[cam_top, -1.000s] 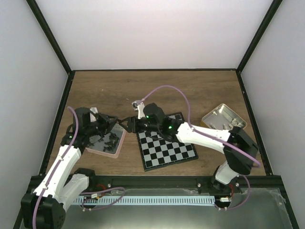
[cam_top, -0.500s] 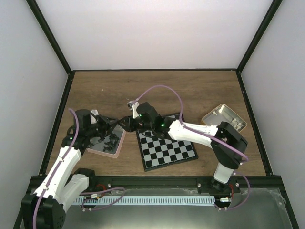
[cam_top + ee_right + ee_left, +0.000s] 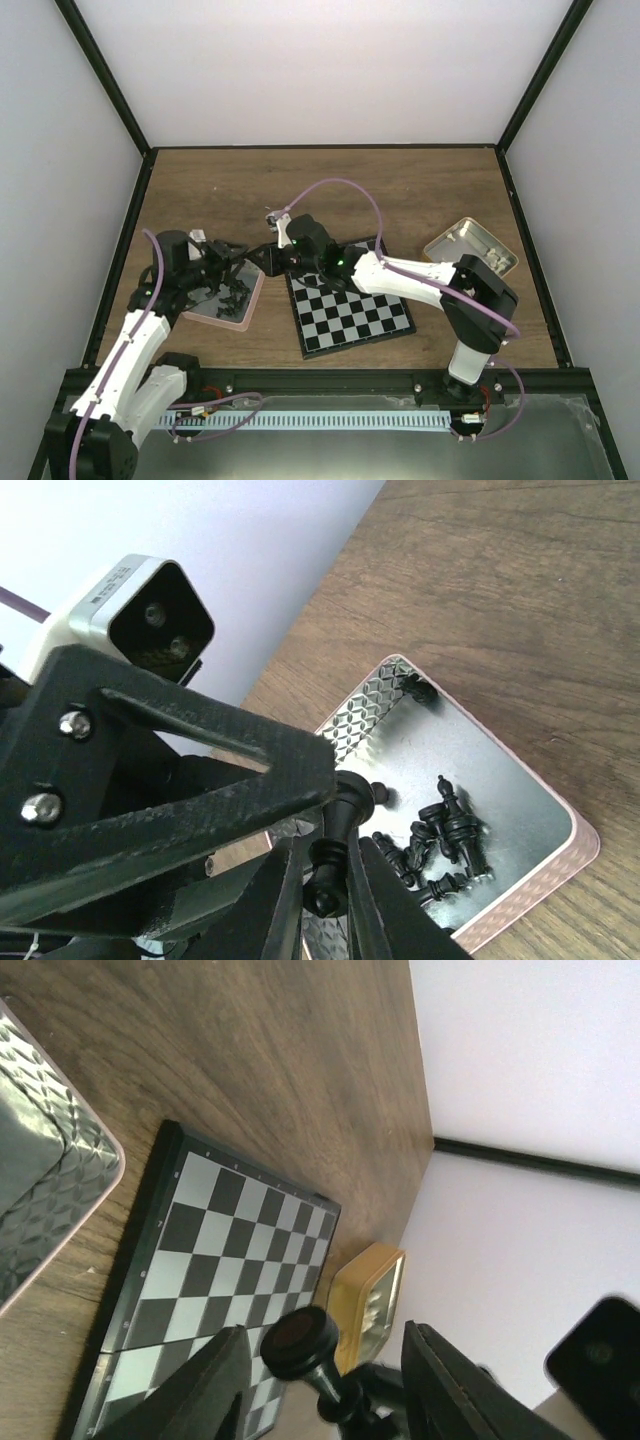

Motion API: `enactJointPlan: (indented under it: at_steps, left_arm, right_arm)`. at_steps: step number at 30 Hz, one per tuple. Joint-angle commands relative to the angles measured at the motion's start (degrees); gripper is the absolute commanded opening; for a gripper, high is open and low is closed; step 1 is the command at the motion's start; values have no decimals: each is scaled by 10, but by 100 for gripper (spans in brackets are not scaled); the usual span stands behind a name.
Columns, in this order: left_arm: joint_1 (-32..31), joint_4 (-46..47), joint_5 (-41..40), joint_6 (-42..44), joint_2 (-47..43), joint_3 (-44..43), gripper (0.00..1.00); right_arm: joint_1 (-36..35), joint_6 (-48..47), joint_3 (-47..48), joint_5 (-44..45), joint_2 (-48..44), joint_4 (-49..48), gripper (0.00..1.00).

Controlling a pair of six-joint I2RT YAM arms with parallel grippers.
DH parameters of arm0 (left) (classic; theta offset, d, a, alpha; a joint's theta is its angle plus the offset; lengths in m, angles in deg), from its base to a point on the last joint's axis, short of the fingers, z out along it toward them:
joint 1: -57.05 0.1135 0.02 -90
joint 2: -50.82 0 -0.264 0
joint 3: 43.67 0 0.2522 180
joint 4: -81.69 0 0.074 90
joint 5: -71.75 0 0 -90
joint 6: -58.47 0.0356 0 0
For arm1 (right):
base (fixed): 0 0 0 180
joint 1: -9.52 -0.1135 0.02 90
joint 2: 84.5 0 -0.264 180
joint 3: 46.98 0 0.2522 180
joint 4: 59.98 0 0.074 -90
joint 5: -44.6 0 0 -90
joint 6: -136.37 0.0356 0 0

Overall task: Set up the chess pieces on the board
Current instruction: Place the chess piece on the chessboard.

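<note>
On my top feed the two grippers met above the far right corner of the pink-rimmed tray, close to the far left corner of the board. One black chess piece was held in the air between them. Through the right wrist camera I saw the right gripper pinched onto the piece's stem, with both fingers pressed against it. The left gripper had its fingers parted on either side of the piece's round base. There was a sliver of gap on one side and a wider one on the other, and as far as I could see it touched nothing.

The board lay flat on the table toward the near edge, about midway along it and turned a little askew. The tray sat just beside the board's left side, and more black pieces lay jumbled inside it. The tan tin sat well apart from both, near the table's right edge.
</note>
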Motion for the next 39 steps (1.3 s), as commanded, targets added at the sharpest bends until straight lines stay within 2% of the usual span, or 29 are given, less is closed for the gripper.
enactJointPlan:
  at_steps: [1, 4, 7, 11, 16, 20, 24, 32, 39]
  left_arm:
    - [-1, 6, -13, 34, -12, 0, 52]
    - [0, -6, -37, 105, -6, -14, 64]
    - [0, -30, -67, 220, 10, -55, 73]
    - [0, -100, -124, 406, 53, -148, 74]
    - [-1, -85, -135, 534, 83, -240, 74]
    - [-1, -24, -136, 580, 91, -277, 74]
    - [-1, 25, -173, 603, 87, -288, 75]
    - [0, 111, -187, 602, 46, -205, 75]
    - [-1, 114, -203, 590, 42, -191, 75]
  right_arm:
    - [-4, -24, 27, 21, -17, 17, 7]
    - [1, -57, 26, 43, -42, 74, 7]
    - [17, -96, 13, 63, -72, 152, 7]
    - [56, -125, -6, 85, -110, 256, 7]
    - [109, -135, -9, 97, -122, 377, 9]
    - [120, -144, 10, 123, -96, 421, 10]
    - [120, -144, 45, 134, -46, 449, 10]
    - [120, -153, 98, 127, 26, 480, 8]
    - [120, -159, 139, 132, 74, 519, 9]
